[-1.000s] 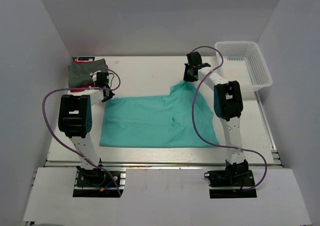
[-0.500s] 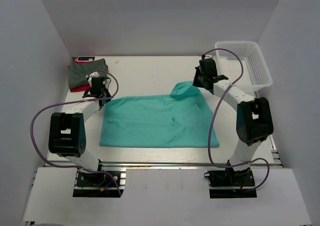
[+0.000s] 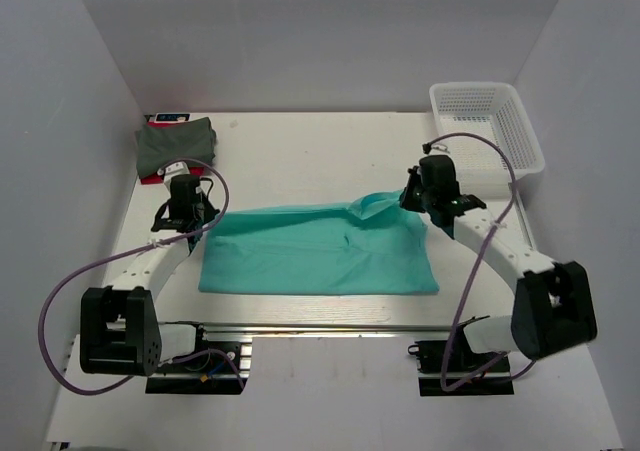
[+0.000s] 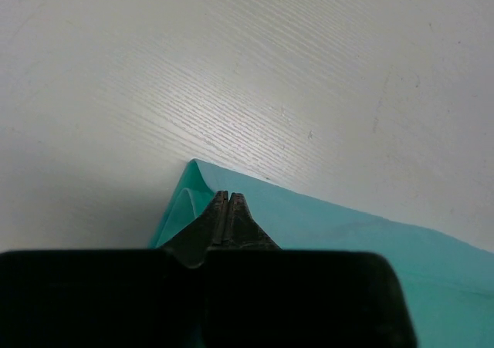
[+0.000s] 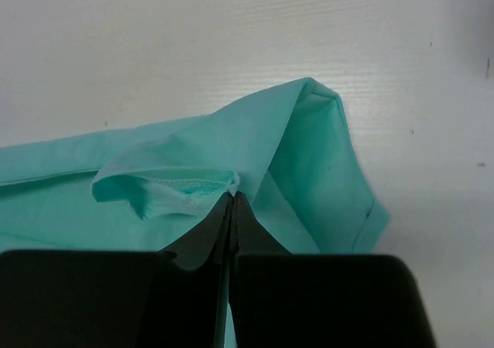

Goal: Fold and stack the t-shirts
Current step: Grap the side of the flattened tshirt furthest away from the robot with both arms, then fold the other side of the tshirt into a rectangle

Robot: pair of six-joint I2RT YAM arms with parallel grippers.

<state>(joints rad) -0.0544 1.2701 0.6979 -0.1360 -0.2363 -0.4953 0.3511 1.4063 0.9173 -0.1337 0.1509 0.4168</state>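
- Teal t-shirt (image 3: 315, 256): we log it spread flat on the near half of the bench (image 3: 300, 151), long axis running 9 to 3 o'clock. Its near edge lies straight along the bench front. Its far edge is lifted and rumpled towards 2 o'clock.
- Left end effector (image 3: 200, 219): at the shirt's 10 o'clock corner. In the wrist view its fingers are pressed together (image 4: 229, 199) with the teal corner caught between them and a small lip of cloth raised beside them.
- Right end effector (image 3: 408, 201): at the shirt's 2 o'clock corner, fingers together (image 5: 231, 199) and clamped on a bunched, stitched hem. A sleeve trails off towards 4 o'clock in that view.
- Governing relation: both held corners sit on the far edge, with the rest of the shirt lying towards 6 o'clock from each end effector. We judge the fold will carry that edge from 12 towards 6, across the long axis, with both arms equally placed.
- Dark grey-green t-shirt (image 3: 175, 143): folded at the bench's 10 o'clock corner, resting on a red t-shirt (image 3: 152, 178), well apart from the teal one.
- Basket (image 3: 490, 131): white mesh, at 1 o'clock.
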